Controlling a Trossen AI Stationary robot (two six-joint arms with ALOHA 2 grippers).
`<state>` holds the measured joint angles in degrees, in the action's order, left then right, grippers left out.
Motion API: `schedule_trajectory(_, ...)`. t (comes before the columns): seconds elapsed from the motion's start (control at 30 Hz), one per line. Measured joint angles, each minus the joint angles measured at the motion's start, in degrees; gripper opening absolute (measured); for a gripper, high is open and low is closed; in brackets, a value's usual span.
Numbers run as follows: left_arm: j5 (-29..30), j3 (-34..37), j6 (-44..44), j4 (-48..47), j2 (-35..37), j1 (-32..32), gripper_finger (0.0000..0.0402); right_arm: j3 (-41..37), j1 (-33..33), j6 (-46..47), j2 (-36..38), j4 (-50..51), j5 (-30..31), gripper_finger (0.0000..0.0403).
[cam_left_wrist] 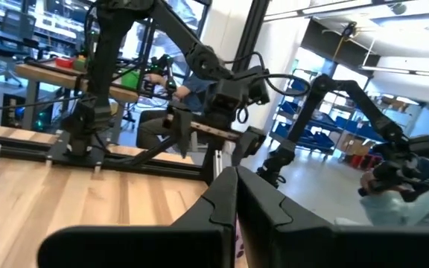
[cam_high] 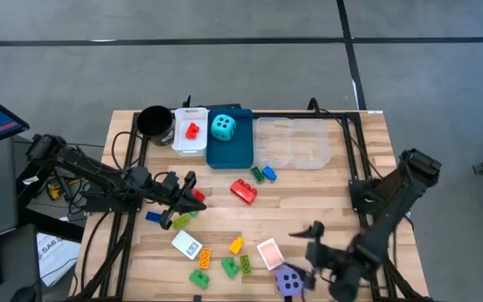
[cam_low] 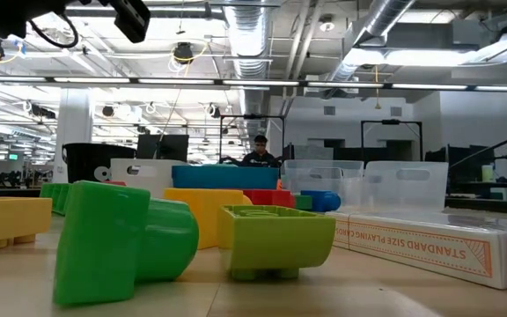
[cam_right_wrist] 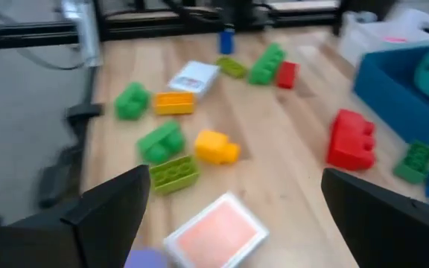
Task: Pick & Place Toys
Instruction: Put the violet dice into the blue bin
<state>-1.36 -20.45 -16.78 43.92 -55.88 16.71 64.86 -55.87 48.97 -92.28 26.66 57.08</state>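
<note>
The right gripper (cam_high: 302,254) was found raised over the near edge of the table, jaws spread wide and holding nothing, just beside the pink card (cam_high: 269,252) and the purple die (cam_high: 288,281). In the right wrist view the card (cam_right_wrist: 216,229) lay flat between the two fingers, with a sliver of purple at the frame's edge. The step in hand was judged to be a pick of one of these two; which one could not be told. For the card, a flat thing, a steep descent with one finger brought against an edge was judged advisable, and a slow closure so that it would not skid. The yellow brick (cam_right_wrist: 216,146) and the green brick (cam_right_wrist: 173,173) near it were to be avoided.

The left gripper (cam_high: 193,197) was found pressed together over the left middle of the table, with a red piece showing at its tip; whether that piece was gripped could not be confirmed.

Other toys were noted: a cyan die (cam_high: 222,127) in the blue tray (cam_high: 230,154), a red brick (cam_high: 192,130) in the white tray (cam_high: 188,144), a larger red brick (cam_high: 243,190) loose on the boards.

The surface was pale wooden planking (cam_high: 325,201) on a black frame. Beyond it, an open workshop with exposed ducts, and a seated person (cam_low: 259,151) far behind, were recorded.
</note>
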Motion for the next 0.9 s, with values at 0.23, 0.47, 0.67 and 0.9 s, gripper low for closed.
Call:
schedule_trajectory(0.23, 0.02, 0.00, -0.23, 1.00, 0.00, -0.02, 0.0000, 0.11, -7.91, -2.44, -0.70, -0.65, 1.15, 0.0388)
schedule_trajectory(0.47, 0.03, 0.00, -2.53, 4.80, 0.00, -0.02, 0.0000, 0.08, -14.86, -1.47, -2.74, -2.02, 3.84, 0.0388)
schedule_trajectory(0.67, 0.05, -0.02, -3.04, 7.34, 0.00, 0.00, 0.0000, 0.05, -18.81, 6.97, -8.84, -1.99, 7.41, 0.0388)
schedule_trajectory(0.9, 2.10, -0.02, -3.66, 8.55, 0.00, 0.45, 0.0000, 0.04, -19.50, 15.51, -15.10, -1.97, 7.72, 0.0388)
